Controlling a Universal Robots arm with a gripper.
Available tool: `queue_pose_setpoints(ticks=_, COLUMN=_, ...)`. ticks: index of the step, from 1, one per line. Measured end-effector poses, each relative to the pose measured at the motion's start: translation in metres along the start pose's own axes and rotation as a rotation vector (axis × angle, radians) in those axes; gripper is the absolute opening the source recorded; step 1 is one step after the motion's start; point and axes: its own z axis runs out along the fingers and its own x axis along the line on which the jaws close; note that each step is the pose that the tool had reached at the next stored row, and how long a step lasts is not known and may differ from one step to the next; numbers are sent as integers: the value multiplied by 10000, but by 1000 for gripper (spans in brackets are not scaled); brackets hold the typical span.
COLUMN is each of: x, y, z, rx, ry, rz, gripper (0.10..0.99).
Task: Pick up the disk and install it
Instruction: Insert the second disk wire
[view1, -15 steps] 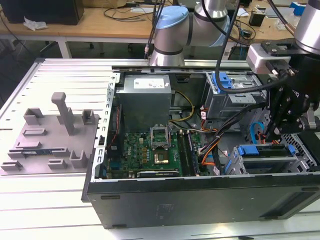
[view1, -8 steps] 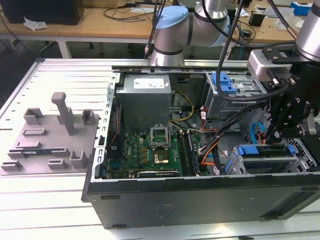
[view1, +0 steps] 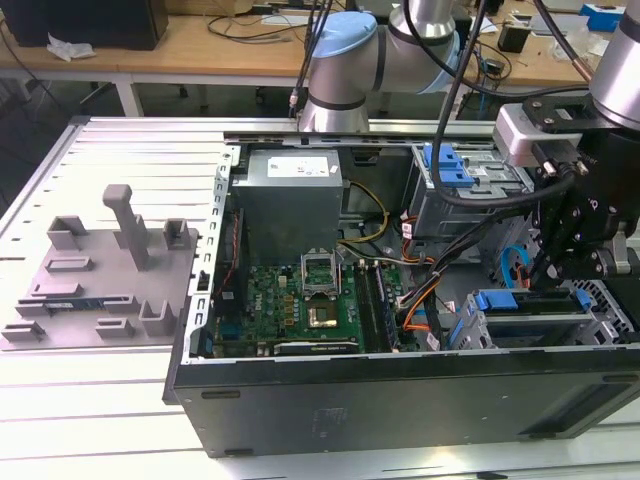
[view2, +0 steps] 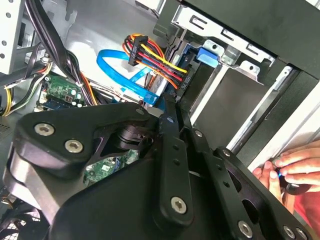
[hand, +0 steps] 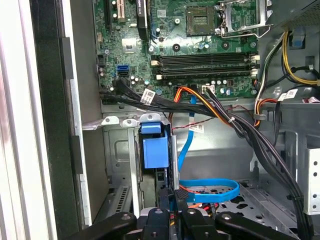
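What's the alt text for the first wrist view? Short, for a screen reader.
Looking into an open computer case: the black gripper sits at a metal drive cage holding a blue plastic bracket. A flat blue cable loops beside it, black and orange wire bundles cross the middle, and the green motherboard lies beyond.

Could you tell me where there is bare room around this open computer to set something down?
The slatted table is bare behind the grey fixture beside the computer case, and in front of the fixture. Inside the case it is crowded: cables lie between the green board and the drive cage, where the gripper hangs.
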Motion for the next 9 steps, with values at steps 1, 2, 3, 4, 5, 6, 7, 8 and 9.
queue_pose_setpoints(ticks=1, x=1, y=0, z=0, rx=-1, ry=-8, rz=1, gripper=161)
queue_pose_setpoints(ticks=2, x=6, y=0, z=0, rx=-2, ry=-31, rz=3, gripper=161)
queue_pose_setpoints(ticks=3, x=14, y=-1, z=0, rx=-6, ry=-90, rz=8, gripper=161)
queue_pose_setpoints(ticks=4, x=21, y=-1, z=0, rx=-9, ry=-141, rz=12, gripper=161)
queue_pose_setpoints(ticks=5, x=32, y=-1, z=1, rx=-13, ry=-210, rz=17, gripper=161)
queue_pose_setpoints(ticks=6, x=47, y=-3, z=1, rx=-17, ry=-256, rz=20, gripper=161)
queue_pose_setpoints(ticks=7, x=57, y=-4, z=1, rx=-17, ry=-258, rz=20, gripper=161)
queue_pose_setpoints(ticks=8, x=61, y=-4, z=1, rx=-17, ry=-258, rz=20, gripper=161)
queue_pose_setpoints(ticks=9, x=63, y=-4, z=2, rx=-17, ry=-260, rz=20, gripper=161)
